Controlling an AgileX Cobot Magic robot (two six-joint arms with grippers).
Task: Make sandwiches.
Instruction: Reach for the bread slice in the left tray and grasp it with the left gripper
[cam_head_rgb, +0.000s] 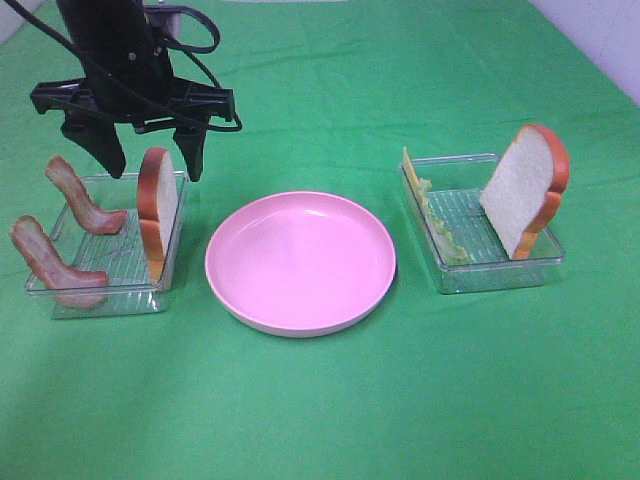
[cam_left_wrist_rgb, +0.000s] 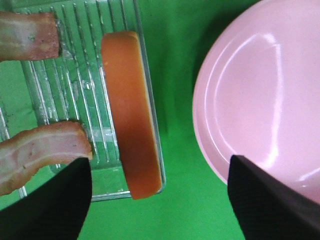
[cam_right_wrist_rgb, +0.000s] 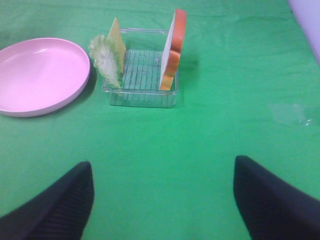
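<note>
Orange-crusted bread slice (cam_head_rgb: 158, 200) stands edgewise in ribbed clear tray (cam_head_rgb: 122, 265); both jaws apart, seemingly empty.

You have glossy smooth plastic in the plate (cam_head_rgb: 300, 262) beside your left gripper (cam_head_rgb: 154, 172) | clear ribbed plastic tray (cam_head_rgb: 100, 296) under it | bread slice (cam_left_wrist_rgb: 131, 115) there: smooth, faintly shiny crust | matt green cloth (cam_head_rgb: 320, 410) beneath everything

Pink plate (cam_left_wrist_rgb: 260, 100) cut by left wrist view's edge; bacon strip (cam_left_wrist_rgb: 27, 36) likewise cropped.
</note>
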